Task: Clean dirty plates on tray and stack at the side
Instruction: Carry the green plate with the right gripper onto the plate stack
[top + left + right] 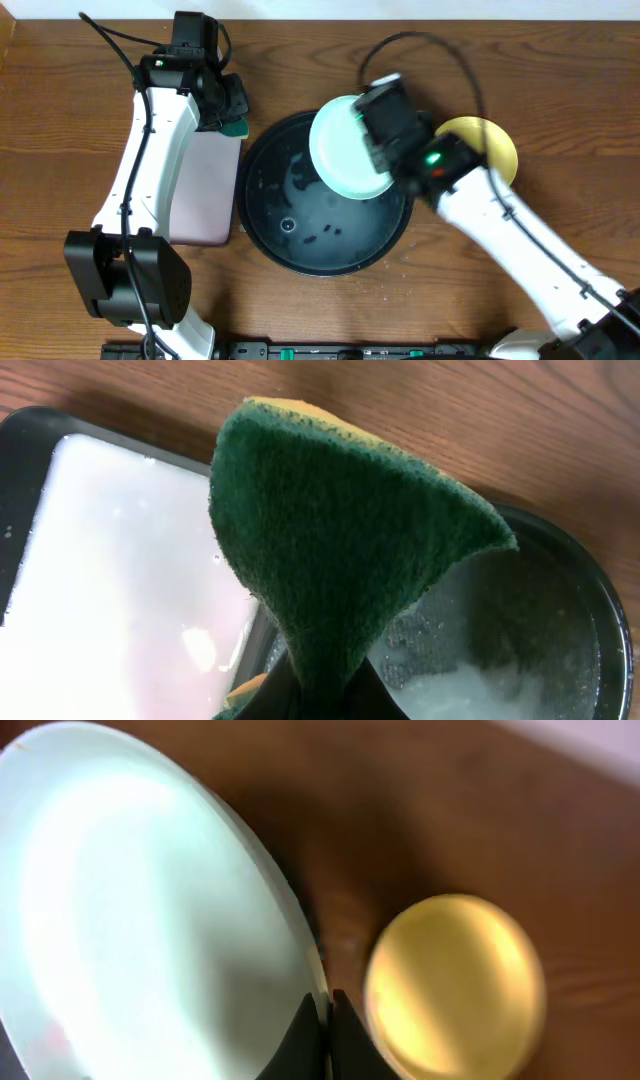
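Mint-blue plastic, item one: the mint plate point(130, 900), nearest your right gripper point(326, 1020). The jaws are nipped almost together on its rim and hold nothing else. The plate hangs tilted, clear of the upper right part of the round black tray point(262, 235).

Item two: the tray itself, beneath the plate. There is a wet film and a few dark specks on its floor. You will find no other plate lying on it.

Item three: the yellow plate point(497, 142), flat on the wooden table point(560, 60) just off the tray's right rim, partly under your right arm. In the wrist view it lies on the opposite side of the fingers from the mint plate, so the gripper sits between the two. Mind this relation. If stacking comes next, as seems likely, the carry runs rightward and away from the tray, and the right arm is plainly the nearer. Both plates are round, so there is no long axis to line up. Only the tilt would want levelling.

Item four, farthest: your left gripper point(230, 118), closed on a green-and-yellow sponge point(330, 550). It is across the tray, over the top end of the rectangular pink tray point(205, 190), well apart from the mint plate.

No further plate shows in any view.
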